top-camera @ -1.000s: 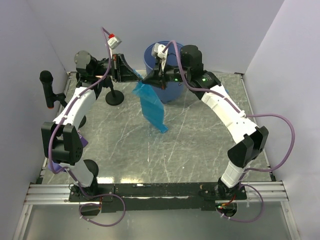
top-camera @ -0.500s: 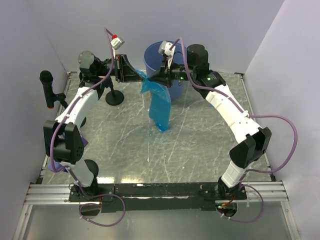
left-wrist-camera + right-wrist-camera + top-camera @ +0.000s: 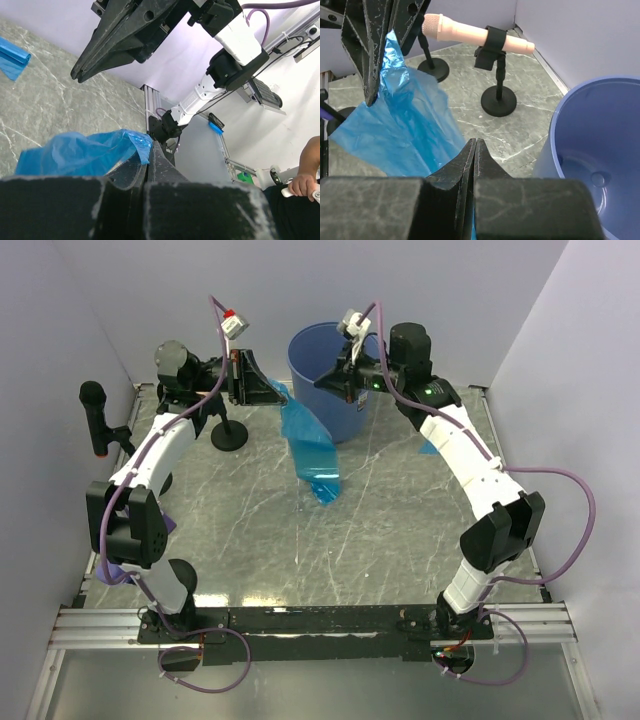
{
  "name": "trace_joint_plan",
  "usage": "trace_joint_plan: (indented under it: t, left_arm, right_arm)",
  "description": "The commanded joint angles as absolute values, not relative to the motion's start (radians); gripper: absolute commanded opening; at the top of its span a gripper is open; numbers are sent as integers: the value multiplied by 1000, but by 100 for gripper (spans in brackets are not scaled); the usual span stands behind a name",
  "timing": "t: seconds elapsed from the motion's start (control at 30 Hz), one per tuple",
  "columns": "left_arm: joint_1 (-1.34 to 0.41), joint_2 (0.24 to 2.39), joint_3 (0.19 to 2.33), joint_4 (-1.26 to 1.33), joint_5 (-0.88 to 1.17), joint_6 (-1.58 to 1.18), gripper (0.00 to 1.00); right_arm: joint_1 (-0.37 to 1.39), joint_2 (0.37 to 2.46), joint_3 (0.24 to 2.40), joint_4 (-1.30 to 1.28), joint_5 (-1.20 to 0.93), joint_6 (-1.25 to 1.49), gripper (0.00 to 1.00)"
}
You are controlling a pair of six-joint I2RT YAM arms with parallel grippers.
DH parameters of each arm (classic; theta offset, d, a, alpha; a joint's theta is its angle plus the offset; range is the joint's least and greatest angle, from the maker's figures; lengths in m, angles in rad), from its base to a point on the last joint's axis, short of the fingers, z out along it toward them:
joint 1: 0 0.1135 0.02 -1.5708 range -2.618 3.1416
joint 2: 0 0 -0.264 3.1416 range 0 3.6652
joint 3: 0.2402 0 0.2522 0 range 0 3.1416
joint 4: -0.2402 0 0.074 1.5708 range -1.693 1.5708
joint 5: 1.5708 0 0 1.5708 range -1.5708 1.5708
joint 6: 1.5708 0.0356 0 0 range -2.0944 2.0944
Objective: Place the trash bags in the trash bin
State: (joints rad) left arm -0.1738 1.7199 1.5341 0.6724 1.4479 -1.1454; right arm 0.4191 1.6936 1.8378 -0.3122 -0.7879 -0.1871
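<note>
- The left gripper (image 3: 266, 390), raised over the worktop's (image 3: 380, 520) back left, is pinched shut on a trash bag's (image 3: 310, 445) top corner.
- That bag hangs lengthwise, slanting from the back down to the worktop's middle.
- The bin (image 3: 312, 352) stands mouth-up at the back edge.
- The right gripper (image 3: 320, 383) is over the bin's near rim, closed on nothing.
- A second bag (image 3: 435, 447) lies near the right edge.

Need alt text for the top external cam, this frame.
The left gripper, shut, pinches a translucent blue trash bag that hangs down to the table just left of the round blue trash bin at the far edge. The right gripper, also shut and apparently empty, is at the bin.
</note>
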Motion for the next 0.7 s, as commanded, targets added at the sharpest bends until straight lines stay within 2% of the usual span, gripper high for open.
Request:
trace_joint_plan:
  t: [0.0, 0.07, 0.13, 0.2, 0.23, 0.3, 0.4, 0.47, 0.57, 0.67]
  left_arm:
    - [-172, 1726, 1568, 683, 1456, -1128, 1]
    - [-172, 1730, 1574, 661, 1439, -1105, 1]
    - [-172, 1729, 1575, 631, 1405, -1071, 1]
    - [-172, 1726, 1585, 556, 1355, -1007, 1]
    - [-170, 1721, 1592, 488, 1329, -955, 1]
    - [-170, 1717, 1618, 349, 1281, -864, 1]
    - [-170, 1709, 1614, 322, 1255, -838, 1]
    - [-170, 1697, 1608, 282, 1223, -810, 1]
    - [-170, 1675, 1601, 223, 1180, -761, 1]
    - [-170, 1652, 1592, 180, 1143, -730, 1]
  right_arm:
    - [420, 1695, 1855, -259, -795, -170, 0]
    - [425, 1686, 1847, -255, -866, -189, 1]
    - [426, 1666, 1819, -223, -920, -161, 28]
    - [439, 1654, 1801, -216, -946, -161, 48]
    - [449, 1648, 1795, -227, -945, -178, 53]
    - [475, 1641, 1787, -268, -927, -237, 55]
    - [508, 1640, 1786, -307, -875, -294, 59]
    - [531, 1647, 1795, -321, -842, -322, 69]
    - [561, 1666, 1822, -330, -781, -336, 71]
    - [578, 1684, 1845, -314, -726, -311, 85]
